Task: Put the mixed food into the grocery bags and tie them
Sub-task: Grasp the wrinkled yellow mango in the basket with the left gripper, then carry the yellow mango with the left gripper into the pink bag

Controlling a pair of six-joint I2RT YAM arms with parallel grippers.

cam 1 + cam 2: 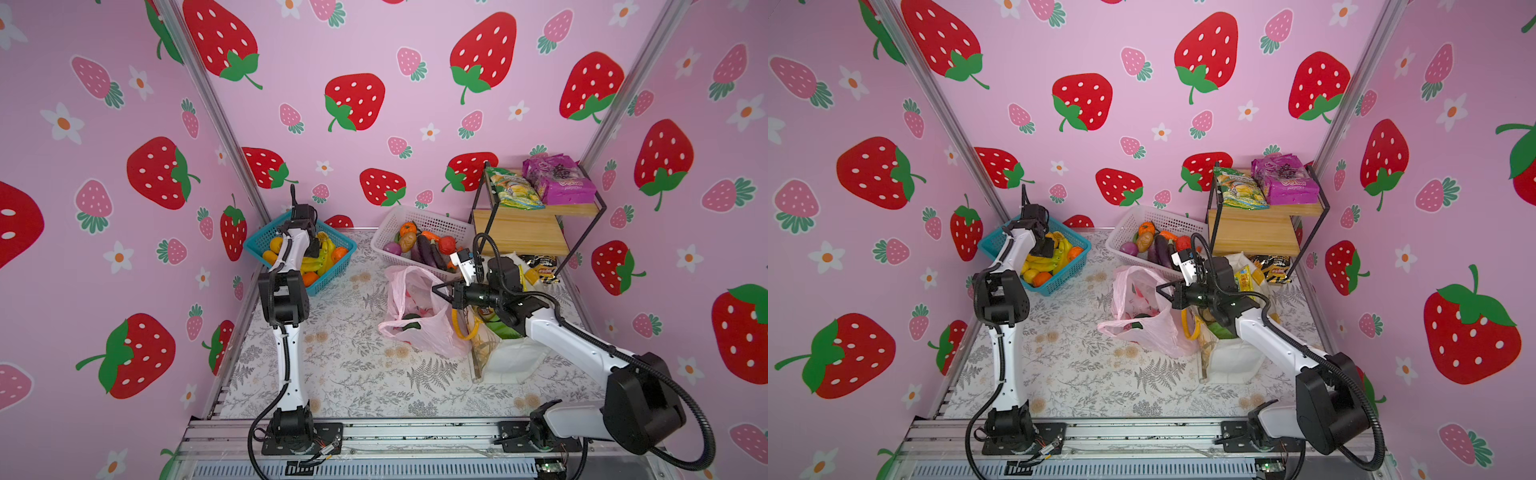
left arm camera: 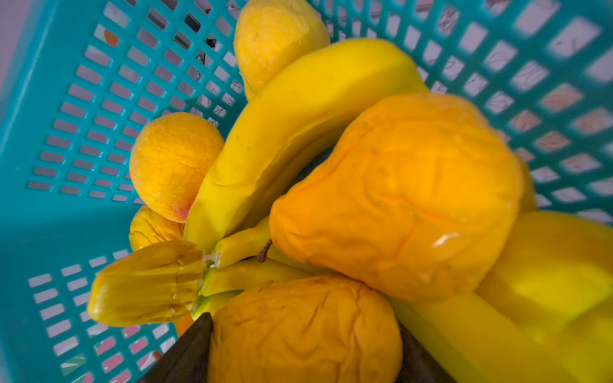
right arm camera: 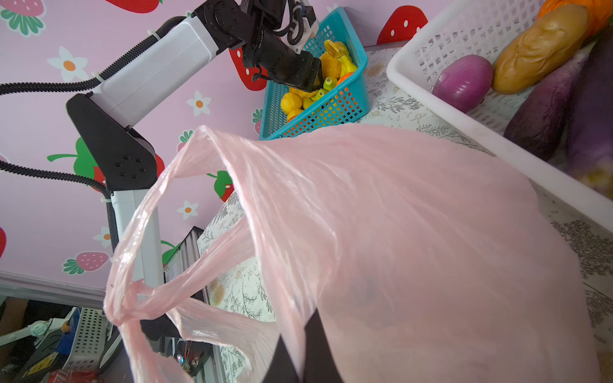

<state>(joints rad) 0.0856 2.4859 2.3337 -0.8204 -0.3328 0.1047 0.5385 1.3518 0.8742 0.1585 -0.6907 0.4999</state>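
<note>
right gripper (image 1: 441,291) pinches pink bag (image 1: 440,338) rim at frame centre, likely holding its mouth open for loading; dark green fruit (image 1: 410,322) already inside. left gripper (image 1: 312,248) sits in blue basket (image 1: 254,245), left of centre. only left wrist view shows jaws spread around an orange fruit (image 2: 298,338); top views hide that.

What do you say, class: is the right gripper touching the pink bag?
Touching. In the right wrist view the pink bag drapes over the right gripper, film pinched between its shut fingers; in both top views the rim hangs from it.
</note>
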